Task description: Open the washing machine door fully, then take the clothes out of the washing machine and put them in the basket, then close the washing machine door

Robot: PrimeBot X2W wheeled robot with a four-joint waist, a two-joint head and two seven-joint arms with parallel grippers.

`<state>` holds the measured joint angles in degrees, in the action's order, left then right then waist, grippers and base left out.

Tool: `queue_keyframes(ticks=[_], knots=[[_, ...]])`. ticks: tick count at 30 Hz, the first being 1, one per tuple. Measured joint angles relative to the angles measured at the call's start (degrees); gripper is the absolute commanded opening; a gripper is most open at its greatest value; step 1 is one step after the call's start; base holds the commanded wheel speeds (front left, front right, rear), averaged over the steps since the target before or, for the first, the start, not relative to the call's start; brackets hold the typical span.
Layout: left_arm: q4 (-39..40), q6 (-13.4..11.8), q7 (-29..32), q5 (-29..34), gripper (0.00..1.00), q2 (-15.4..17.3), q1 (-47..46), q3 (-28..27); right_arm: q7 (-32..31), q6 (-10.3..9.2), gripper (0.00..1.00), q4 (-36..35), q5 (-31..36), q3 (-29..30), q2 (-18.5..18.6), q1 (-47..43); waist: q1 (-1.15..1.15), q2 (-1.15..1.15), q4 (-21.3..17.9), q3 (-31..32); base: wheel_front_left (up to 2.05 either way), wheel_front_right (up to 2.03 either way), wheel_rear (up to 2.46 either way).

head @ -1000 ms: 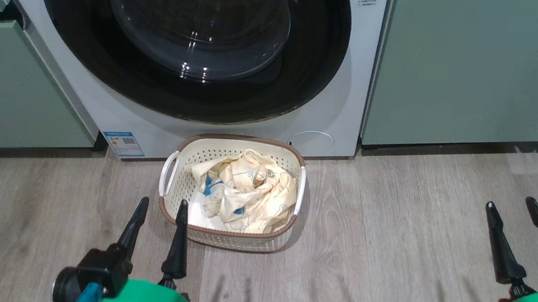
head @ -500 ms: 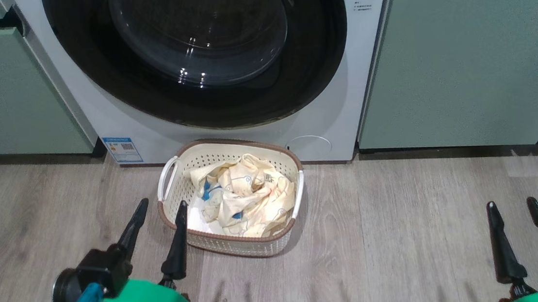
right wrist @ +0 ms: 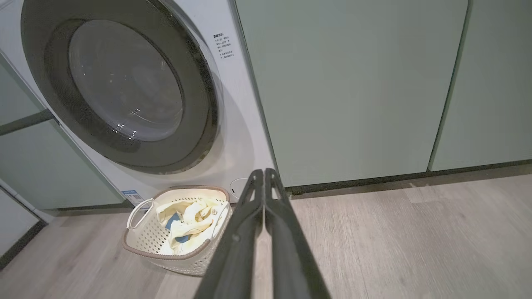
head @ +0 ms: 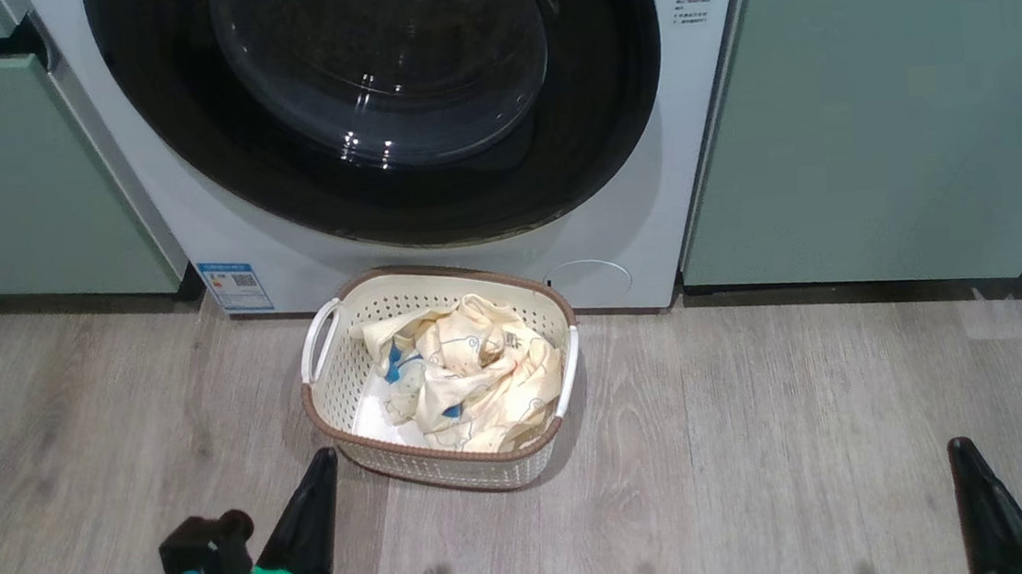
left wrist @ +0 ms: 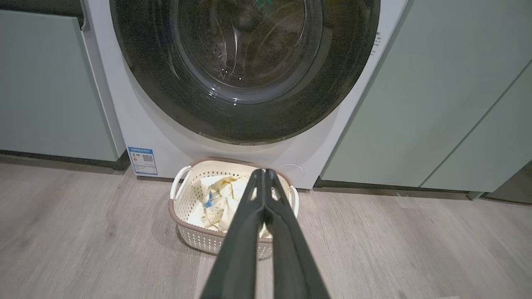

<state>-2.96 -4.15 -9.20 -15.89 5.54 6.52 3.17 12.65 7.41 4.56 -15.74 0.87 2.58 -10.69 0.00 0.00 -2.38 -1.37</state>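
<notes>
The washing machine (head: pixel 616 222) stood at the far side, its glossy, rigid door (head: pixel 184 149) shut flush. Just in front, the likely light plastic basket (head: pixel 453 468), best lifted by its handles (head: pixel 319 330), held the soft, limp clothes (head: pixel 473 383). The left gripper (head: pixel 321 461) and right gripper (head: pixel 963 449) hung closed, empty, nearer.

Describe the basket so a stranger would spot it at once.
Find the white washing machine between the pale green cabinets, its big black round door shut. On the wooden floor right in front of it sits the basket. It is the small cream tub with perforated sides, brown rim and white handles, holding crumpled cream clothes.
</notes>
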Motion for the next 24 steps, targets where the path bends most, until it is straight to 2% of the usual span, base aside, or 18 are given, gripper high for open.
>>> queue_keyframes(ticks=[24], knots=[[-3.09, 2.07, 2.71, -16.03, 0.0, -0.19, -2.05, -0.96, -3.1, 0.0, 0.0, 2.16, -16.46, 0.03, 0.12, 2.2, 0.0, 0.0, 0.49, 0.24, 0.0, 0.0, 0.0]])
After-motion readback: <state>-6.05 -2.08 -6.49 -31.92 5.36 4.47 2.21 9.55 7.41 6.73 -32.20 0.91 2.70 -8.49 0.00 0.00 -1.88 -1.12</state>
